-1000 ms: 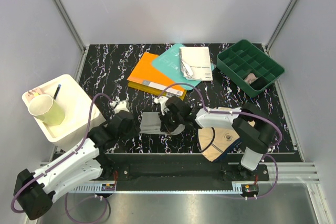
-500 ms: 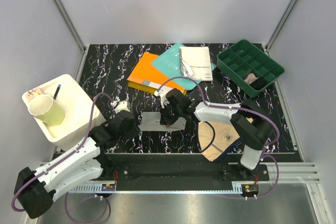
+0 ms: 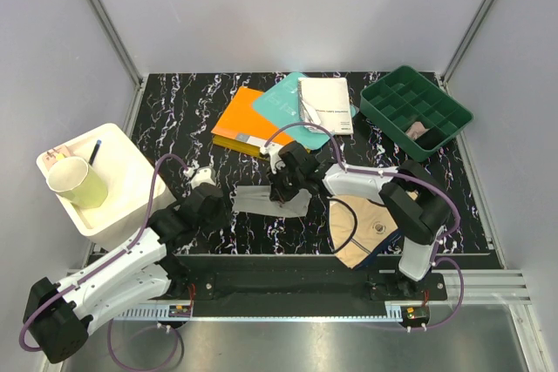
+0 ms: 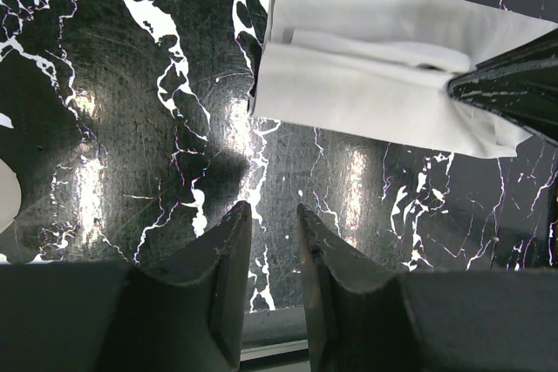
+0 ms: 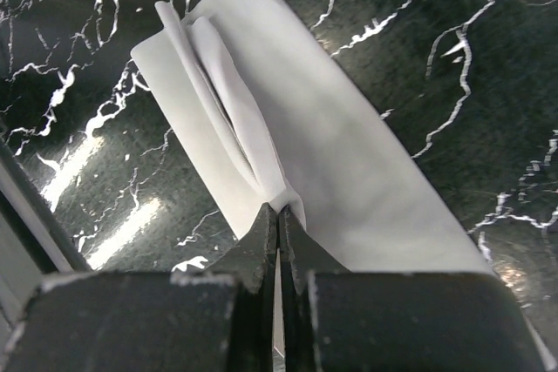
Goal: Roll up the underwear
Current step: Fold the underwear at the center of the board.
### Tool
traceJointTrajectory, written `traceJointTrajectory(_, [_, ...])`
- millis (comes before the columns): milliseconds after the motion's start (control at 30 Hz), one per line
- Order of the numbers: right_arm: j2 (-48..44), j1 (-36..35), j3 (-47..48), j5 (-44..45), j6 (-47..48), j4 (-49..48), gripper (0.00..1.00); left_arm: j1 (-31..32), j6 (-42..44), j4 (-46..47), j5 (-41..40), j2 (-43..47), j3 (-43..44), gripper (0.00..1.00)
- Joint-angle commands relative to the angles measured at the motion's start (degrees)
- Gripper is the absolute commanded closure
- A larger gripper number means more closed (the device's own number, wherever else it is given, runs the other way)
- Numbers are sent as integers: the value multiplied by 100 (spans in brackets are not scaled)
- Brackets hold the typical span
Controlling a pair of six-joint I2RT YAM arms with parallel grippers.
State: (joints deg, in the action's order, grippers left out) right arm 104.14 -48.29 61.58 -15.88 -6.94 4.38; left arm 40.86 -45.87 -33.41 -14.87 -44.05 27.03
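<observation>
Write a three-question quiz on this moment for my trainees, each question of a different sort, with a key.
1. True or false: the left claw grips the grey underwear.
2. Multiple choice: the right claw is A) shut on a fold of the grey underwear, B) open above it, C) out of view.
3. Short answer: which arm's base is nearer the beige cloth?

Key: 1 false, because it hovers empty and apart from the fabric; 2 A; 3 the right arm's.
</observation>
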Motion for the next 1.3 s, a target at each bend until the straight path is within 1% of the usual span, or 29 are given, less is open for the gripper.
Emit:
traceJointTrajectory(0, [72,118,249,76,167,-8,100,-26,78,80,-103,-7,154,69])
traceJointTrajectory(600, [406,426,389,94,123,-69,100,-34,95,106,-147,-68,136,69])
traceJointTrajectory(767, [450,452,469,111,88,-69,100,-26,174,282,-156,-270,119,69])
traceJointTrajectory(867, [423,487,504,207,9,-52,100,-26,245,563,-147,-428,154,68])
traceJointTrajectory(900, [414,496,521,243,-26,-25,97,-34,271,659,-139,-481,154,68])
traceJointTrajectory(967, [353,505,583,391,-70,62,85,-69,341,940,-112,-665,233,66])
traceJointTrajectory(1000, [309,514,600,436,-88,106,68,-87,385,1037,-69,-736,276,66])
traceJointTrajectory(1067, [239,531,662,533,-79,221,55,-131,578,1301,-77,-1017,496,64])
traceJointTrajectory(1100, [160,523,688,577,-62,264,46,-148,657,1432,-94,-1122,705,64])
traceJointTrajectory(1167, [63,540,723,726,-27,388,39,-236,938,1574,-112,-1446,900,63])
traceJointTrajectory(1200, [-68,540,732,805,-9,423,33,-254,1035,1722,-121,-1570,1084,63])
traceJointTrajectory(1267, [-218,575,732,1007,8,581,29,-359,1395,1942,-130,-1887,1225,63])
